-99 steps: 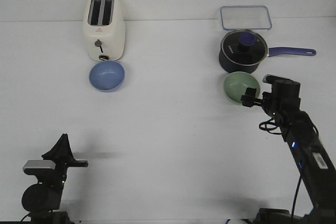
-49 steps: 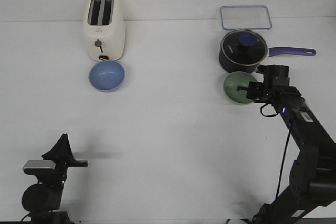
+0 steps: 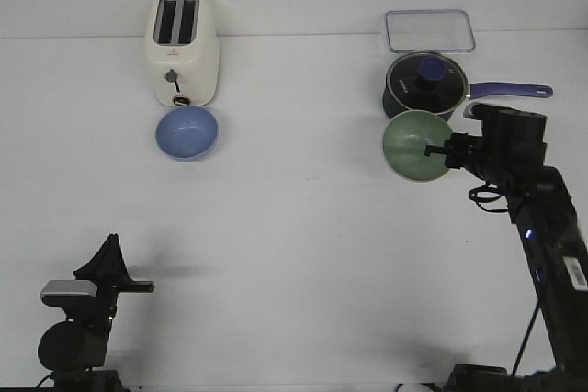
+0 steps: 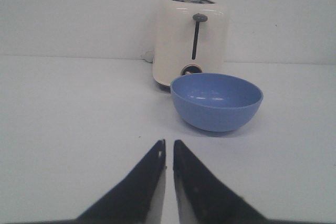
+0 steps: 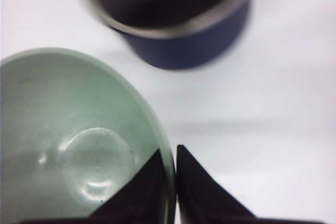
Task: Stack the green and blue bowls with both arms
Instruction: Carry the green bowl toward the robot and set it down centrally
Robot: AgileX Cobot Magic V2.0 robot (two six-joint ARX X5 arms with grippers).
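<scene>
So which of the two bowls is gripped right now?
The green bowl, beside the saucepan: the right gripper pinches its rim. The blue bowl sits untouched by the toaster.

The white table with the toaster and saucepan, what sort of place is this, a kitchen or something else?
Probably a robot test bench dressed with kitchenware, not a real kitchen: a bare white table, a toaster and lidded saucepan, and two robot arms.
</scene>
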